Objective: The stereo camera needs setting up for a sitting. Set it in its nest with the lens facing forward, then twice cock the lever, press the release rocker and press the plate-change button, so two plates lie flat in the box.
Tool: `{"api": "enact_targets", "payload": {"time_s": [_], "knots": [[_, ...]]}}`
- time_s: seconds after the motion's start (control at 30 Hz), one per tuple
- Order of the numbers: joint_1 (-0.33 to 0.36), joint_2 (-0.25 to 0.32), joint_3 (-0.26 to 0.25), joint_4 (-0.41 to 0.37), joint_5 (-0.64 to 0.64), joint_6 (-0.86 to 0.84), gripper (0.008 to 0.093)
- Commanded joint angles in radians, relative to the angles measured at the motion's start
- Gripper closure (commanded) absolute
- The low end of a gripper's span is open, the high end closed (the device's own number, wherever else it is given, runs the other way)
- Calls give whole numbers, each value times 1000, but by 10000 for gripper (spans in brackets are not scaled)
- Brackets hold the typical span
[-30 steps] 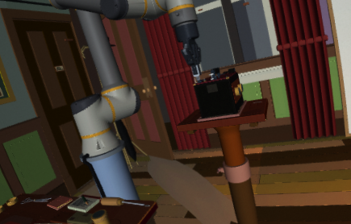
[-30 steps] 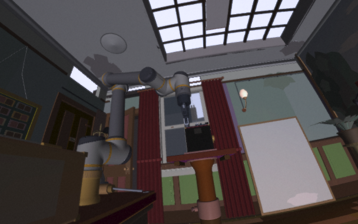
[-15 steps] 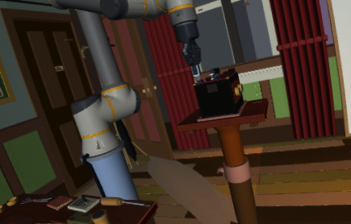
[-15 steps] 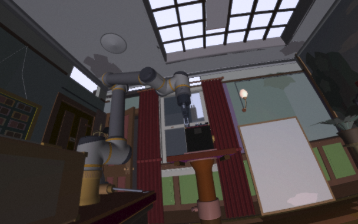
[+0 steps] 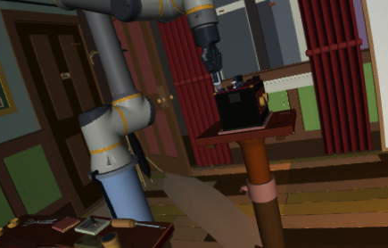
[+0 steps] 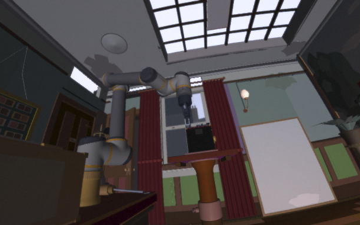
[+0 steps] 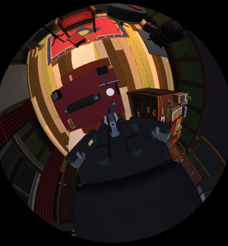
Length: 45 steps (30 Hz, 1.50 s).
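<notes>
The dark boxy stereo camera (image 5: pixel 241 107) sits on the red-brown platform of a pedestal stand (image 5: pixel 258 178), its top carrying small knobs and levers. Seen from the wrist camera, that top (image 7: pixel 88 97) is a maroon panel with a ribbed black handle (image 7: pixel 82 104), a white round button (image 7: pixel 109 92), a black rocker (image 7: pixel 101 70) and a grey lever (image 7: pixel 111 107). My gripper (image 5: pixel 215 79) (image 6: pixel 187 122) hangs straight down over the top's rear left edge. My gripper (image 7: pixel 112 120) holds nothing.
A cabinet with brass fittings (image 7: pixel 161 107) stands beside the stand in the wrist camera. A low table with tools (image 5: pixel 84 225) lies by my base. Red curtains (image 5: pixel 334 76) and a white board (image 6: pixel 284 165) stand behind the pedestal.
</notes>
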<state>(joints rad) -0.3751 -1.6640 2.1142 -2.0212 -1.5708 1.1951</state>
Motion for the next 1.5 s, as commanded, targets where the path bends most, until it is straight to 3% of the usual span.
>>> {"api": "enact_targets", "payload": {"time_s": [0.0,1.47], "knots": [[0,0,-1,0,0,0,932],[-15,-5,3,0,0,-15,934]]}}
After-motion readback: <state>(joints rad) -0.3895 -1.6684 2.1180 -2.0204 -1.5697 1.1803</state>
